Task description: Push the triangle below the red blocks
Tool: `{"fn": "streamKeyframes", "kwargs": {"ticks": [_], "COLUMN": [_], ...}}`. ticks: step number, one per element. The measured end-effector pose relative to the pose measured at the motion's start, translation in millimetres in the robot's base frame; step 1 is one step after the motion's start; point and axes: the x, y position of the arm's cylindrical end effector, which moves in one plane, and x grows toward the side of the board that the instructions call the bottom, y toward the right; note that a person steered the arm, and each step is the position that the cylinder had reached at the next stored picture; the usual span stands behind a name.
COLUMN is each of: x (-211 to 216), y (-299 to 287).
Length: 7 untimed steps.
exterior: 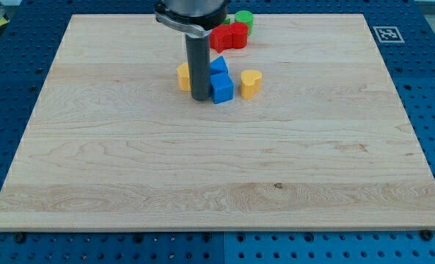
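i carry no gripper, only a rod, so nothing opens or closes. up and to the right of my tip (201, 98) sit the red blocks (228, 35). the blue triangle (218, 66) lies just up-right, close beside my rod; i judge the push is underway, needing a nudge upward.

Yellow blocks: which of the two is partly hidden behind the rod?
The yellow block at the view's left of the rod, whose right edge the rod covers. The yellow heart block stands fully visible at the view's right, past the blue blocks. My tip sits between them.
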Motion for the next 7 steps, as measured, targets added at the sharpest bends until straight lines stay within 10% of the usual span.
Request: {"fn": "streamKeyframes", "kwargs": {"ticks": [7], "x": [-75], "y": [23]}}
